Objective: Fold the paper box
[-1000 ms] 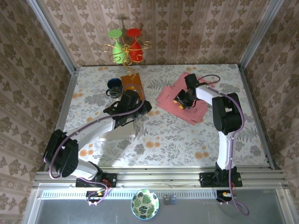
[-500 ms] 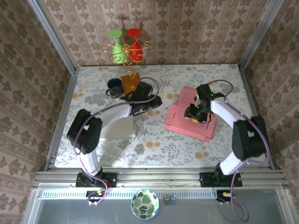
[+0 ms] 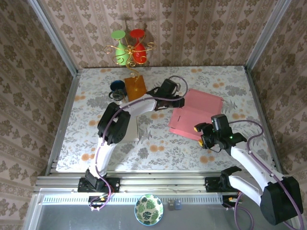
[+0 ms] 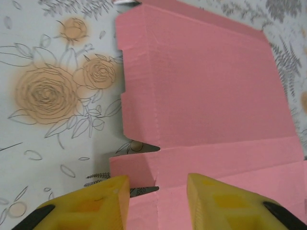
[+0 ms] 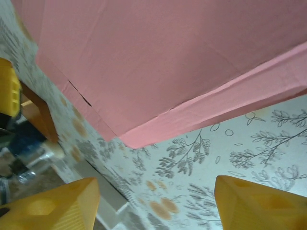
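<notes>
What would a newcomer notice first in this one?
The pink paper box lies unfolded on the table, right of centre. The left gripper hangs open over its left edge, the right gripper open at its near edge. Green and red glasses stand at the back.

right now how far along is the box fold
Early. Done: the pink paper box shows little beyond a crease along its near edge strip and lies mostly flat on the table. In hand: the left gripper sits open over its left edge, and the right gripper hangs open off the near corner. Left: raising the walls and tucking the flaps.
</notes>
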Robot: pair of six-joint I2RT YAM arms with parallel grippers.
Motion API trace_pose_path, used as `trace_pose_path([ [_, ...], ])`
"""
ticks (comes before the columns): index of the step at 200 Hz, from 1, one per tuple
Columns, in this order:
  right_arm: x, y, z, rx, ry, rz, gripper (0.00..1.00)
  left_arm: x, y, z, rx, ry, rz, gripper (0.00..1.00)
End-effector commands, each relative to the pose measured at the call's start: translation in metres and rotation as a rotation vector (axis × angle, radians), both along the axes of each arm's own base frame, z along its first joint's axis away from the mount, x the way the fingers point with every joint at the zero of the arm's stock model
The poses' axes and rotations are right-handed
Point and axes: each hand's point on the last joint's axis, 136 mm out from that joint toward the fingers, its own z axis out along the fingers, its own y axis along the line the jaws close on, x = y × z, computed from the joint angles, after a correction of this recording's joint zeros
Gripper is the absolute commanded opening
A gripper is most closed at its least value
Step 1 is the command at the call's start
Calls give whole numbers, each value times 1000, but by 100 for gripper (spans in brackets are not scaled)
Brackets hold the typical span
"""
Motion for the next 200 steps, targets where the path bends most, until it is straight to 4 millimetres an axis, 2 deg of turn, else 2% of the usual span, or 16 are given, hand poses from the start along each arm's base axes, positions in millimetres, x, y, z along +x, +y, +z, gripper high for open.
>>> trace_pose_path([
  [1, -1, -3, -15, 93, 81, -180, 66, -12, -4, -9, 66, -2, -91, 37],
  [33, -6, -9, -31, 69, 102, -200, 67, -19, 8, -27, 133, 12, -97, 37],
  [56, -2, -12, -39, 48, 106, -175, 66, -25, 17, -36, 174, 22, -112, 36],
  [80, 10, -19, -38, -4, 87, -116, 66, -29, 31, -42, 205, 33, -95, 35],
  [118, 35, -41, -39, -87, 62, -36, 65, -41, 52, -49, 180, 104, -36, 34],
  [137, 49, -48, -43, -82, 61, 7, 64, -49, 58, -49, 150, 136, -2, 34],
  [152, 68, -52, -39, -71, 35, 51, 63, -56, 58, -46, 106, 176, 32, 33],
  [160, 75, -54, -43, -66, 49, 78, 63, -61, 58, -45, 81, 205, 52, 33],
  [200, 133, -55, -41, 18, 27, 190, 60, -88, 47, -38, -29, 290, 85, 32],
])
